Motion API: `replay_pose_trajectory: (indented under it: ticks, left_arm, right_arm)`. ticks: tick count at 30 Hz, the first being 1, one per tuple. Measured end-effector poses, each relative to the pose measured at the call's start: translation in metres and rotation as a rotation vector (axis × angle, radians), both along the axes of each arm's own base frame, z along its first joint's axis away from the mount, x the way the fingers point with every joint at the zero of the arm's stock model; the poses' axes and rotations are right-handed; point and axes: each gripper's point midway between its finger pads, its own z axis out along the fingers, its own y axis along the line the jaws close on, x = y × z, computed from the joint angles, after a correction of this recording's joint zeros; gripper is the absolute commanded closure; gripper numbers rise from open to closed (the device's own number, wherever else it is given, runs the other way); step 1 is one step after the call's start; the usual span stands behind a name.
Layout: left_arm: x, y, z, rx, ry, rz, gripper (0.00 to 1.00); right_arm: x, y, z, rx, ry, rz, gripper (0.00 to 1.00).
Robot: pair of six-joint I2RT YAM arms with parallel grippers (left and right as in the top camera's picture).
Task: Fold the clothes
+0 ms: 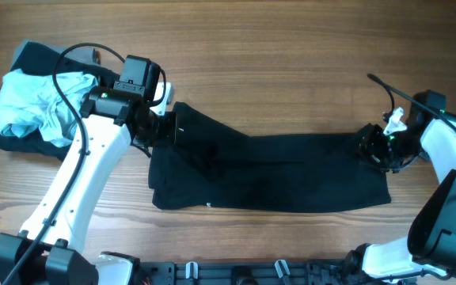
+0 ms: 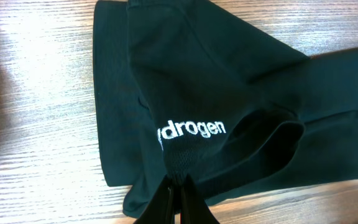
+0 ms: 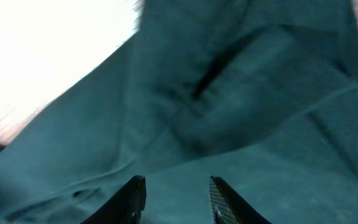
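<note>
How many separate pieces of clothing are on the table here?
3: a black garment stretched across the middle, a light blue garment crumpled at far left, and a dark garment under it. Others may hide beneath.

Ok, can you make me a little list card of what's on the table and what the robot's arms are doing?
table: brown wood
big cloth: black garment spread across the middle
writing: white letters "ydrogen" on it
pile: light blue cloth on a dark cloth, far left corner
left fingers: shut, pinching the black garment's left end
right fingers: open, at its right end
</note>
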Motion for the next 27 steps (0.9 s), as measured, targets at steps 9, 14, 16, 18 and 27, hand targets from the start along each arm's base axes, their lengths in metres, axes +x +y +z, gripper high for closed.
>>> replay_pose_trajectory:
  ticks: [9,14,16,18,27]
  left_arm:
    - [0.0,0.0,0.0,-0.001,-0.001,0.0,0.96]
    - [0.0,0.0,0.0,-0.001,-0.001,0.0,0.96]
    - [0.0,0.0,0.0,-0.001,-0.001,0.0,0.96]
    - [0.0,0.0,0.0,-0.001,-0.001,0.0,0.96]
    - [0.004,-0.001,0.001,-0.005,-0.018,0.0,0.96]
  right_arm:
    - [0.009,-0.009,-0.022,-0.045,-0.043,-0.118,0.77]
    - [0.014,-0.009,-0.022,-0.042,-0.059,-0.134,0.96]
    - [0.013,-0.009,-0.022,-0.04,-0.06,-0.122,0.96]
    - [0.01,-0.007,-0.022,-0.036,-0.049,-0.117,0.96]
    - [0.025,-0.024,0.008,-0.065,-0.156,-0.108,0.96]
